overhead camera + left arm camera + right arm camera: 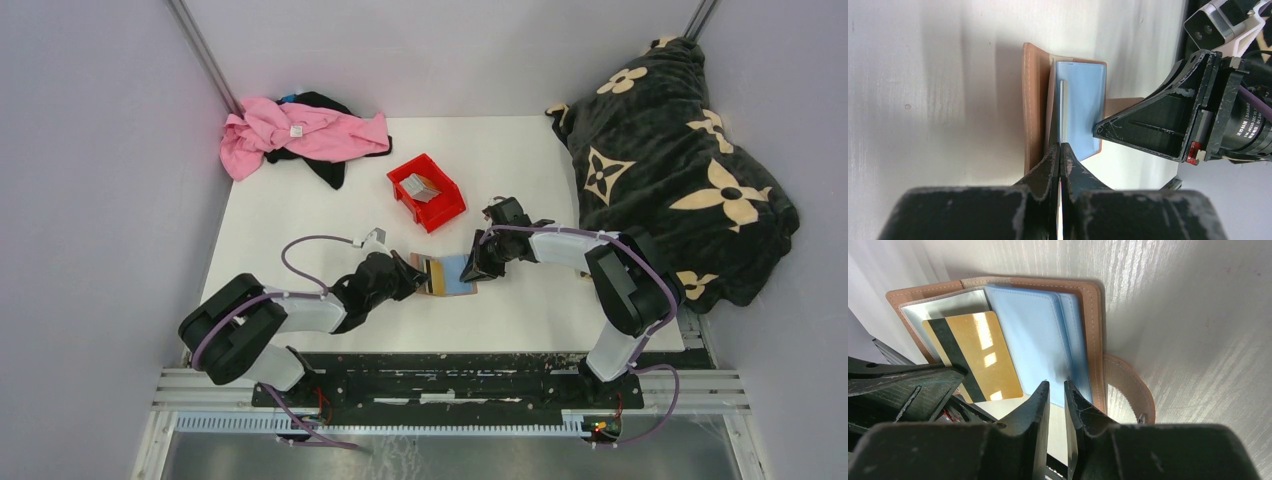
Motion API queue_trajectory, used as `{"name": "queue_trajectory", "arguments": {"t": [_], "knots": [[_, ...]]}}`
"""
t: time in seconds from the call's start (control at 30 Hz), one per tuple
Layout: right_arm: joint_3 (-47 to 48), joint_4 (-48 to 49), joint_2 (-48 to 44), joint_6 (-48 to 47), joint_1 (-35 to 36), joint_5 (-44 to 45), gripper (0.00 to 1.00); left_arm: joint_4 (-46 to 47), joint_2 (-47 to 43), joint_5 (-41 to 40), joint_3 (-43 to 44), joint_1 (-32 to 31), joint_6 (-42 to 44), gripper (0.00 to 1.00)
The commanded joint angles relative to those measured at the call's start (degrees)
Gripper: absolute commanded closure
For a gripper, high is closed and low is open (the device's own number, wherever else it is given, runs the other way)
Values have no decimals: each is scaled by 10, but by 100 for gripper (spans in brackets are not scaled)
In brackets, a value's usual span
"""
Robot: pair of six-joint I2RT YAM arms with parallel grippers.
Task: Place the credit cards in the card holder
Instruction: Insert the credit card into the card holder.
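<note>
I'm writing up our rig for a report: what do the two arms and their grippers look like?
Both the left arm and right arm have white links, bulky black joints and looping purple cables. The left gripper and right gripper have black, wedge-shaped, scuffed fingers. White lettering marks one black motor housing.

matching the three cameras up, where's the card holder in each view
top external: card holder just below picture centre
left wrist: card holder mid-frame, slightly left of centre
right wrist: card holder upper middle, open, gold card over its left side
shared landmark: its light blue inner pocket
</note>
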Motion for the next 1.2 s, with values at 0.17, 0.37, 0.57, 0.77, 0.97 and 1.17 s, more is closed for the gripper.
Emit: {"name": "queue_trajectory", "arguments": {"t": [0.17,0.37,0.57,0.77,0.97,1.17], "knots": [[10,-23,-4,-21,0,36,77,26,14,-32,21,-8,36,97],[10,-26,-3,-22,0,36,77,33,35,-27,31,-8,39,97],[10,-31,-7,-26,0,38,77,33,48,-31,38,-10,48,97],[13,-38,-8,-29,0,40,77,31,56,-36,35,-13,54,97],[18,-46,-9,-31,0,44,77,24,66,-36,41,-18,67,97],[21,-48,-8,-31,0,47,77,-64,19,-121,32,-41,32,97]]}}
